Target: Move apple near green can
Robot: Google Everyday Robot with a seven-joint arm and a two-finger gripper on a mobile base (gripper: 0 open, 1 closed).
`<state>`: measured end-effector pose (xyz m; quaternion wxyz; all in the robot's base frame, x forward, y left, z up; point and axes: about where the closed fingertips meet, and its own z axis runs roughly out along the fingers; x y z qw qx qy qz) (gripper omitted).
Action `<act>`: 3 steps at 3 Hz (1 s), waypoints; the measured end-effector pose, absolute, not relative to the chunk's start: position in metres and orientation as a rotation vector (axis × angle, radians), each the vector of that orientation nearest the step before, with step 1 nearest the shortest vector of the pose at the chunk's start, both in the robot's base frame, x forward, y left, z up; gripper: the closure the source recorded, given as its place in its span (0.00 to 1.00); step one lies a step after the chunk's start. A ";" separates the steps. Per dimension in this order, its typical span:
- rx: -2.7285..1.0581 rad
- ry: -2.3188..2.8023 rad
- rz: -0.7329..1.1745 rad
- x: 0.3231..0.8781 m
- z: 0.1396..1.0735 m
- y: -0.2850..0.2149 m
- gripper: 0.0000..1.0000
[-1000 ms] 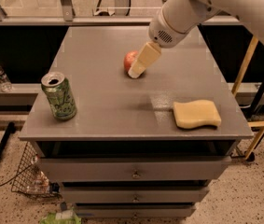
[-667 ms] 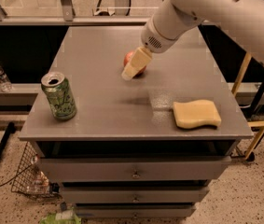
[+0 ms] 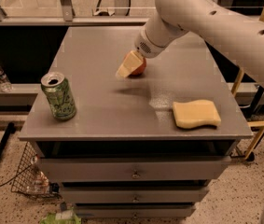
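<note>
We see the gripper (image 3: 128, 69), matt cream plastic, reaching for the smooth, glossy apple (image 3: 140, 68) well right of the green can (image 3: 59, 97), whose printed metal wall and silver top gleam faintly. The grey table (image 3: 99, 115) looks smooth and satiny; the sponge (image 3: 196, 114), farther right of the can, porous and matt.

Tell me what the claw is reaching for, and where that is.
The claw is reaching for the round red apple, which rests on the grey table; one cream finger covers its near side.
</note>
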<state>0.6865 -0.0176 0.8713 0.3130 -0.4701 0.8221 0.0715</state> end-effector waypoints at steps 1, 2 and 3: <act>-1.211 2.181 0.202 0.698 0.863 -0.012 0.18; -1.206 2.178 0.228 0.702 0.857 -0.006 0.50; -1.232 2.130 0.254 0.698 0.865 -0.007 0.73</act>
